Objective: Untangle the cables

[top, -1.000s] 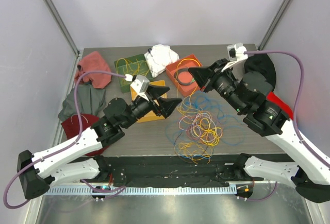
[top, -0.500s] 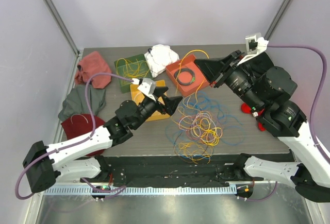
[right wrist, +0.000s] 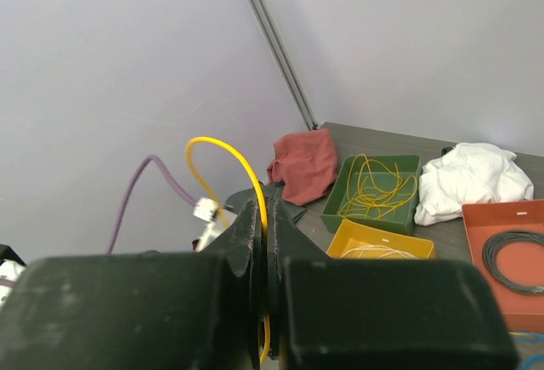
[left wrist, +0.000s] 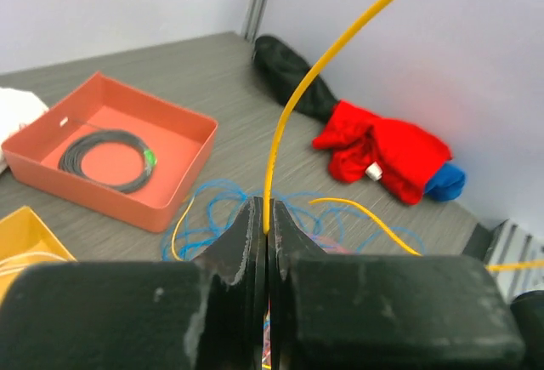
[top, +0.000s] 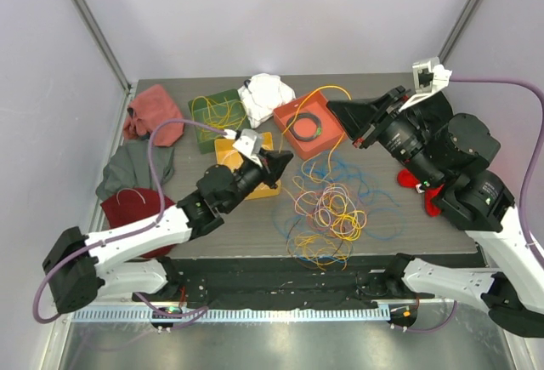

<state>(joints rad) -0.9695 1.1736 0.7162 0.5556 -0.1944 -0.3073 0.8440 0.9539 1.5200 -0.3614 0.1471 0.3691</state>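
The cables (top: 327, 213) lie in a loose tangle of yellow, pink, blue and white loops on the table's middle right. One yellow cable (left wrist: 293, 106) is lifted out of it and arcs through the air between both arms. My left gripper (top: 276, 164) is shut on it left of the tangle; the left wrist view shows the strand pinched at the fingertips (left wrist: 269, 217). My right gripper (top: 337, 108) is raised above the orange tray and shut on the same yellow cable (right wrist: 246, 170), which loops up from its closed jaws (right wrist: 266, 217).
An orange tray (top: 289, 113) holds a black coil. A green tray (top: 204, 136) holds yellow wires, and a yellow tray (top: 228, 156) sits by the left gripper. A white cloth (top: 266, 93), pink cloth (top: 157, 111), grey cloth (top: 136, 166), dark red cloth (top: 132, 204) and red cloth (top: 425, 187) ring them.
My left gripper has gone from open to shut on the yellow cable. My right arm has risen and swung back to the right, pulling the yellow cable up into an arc.
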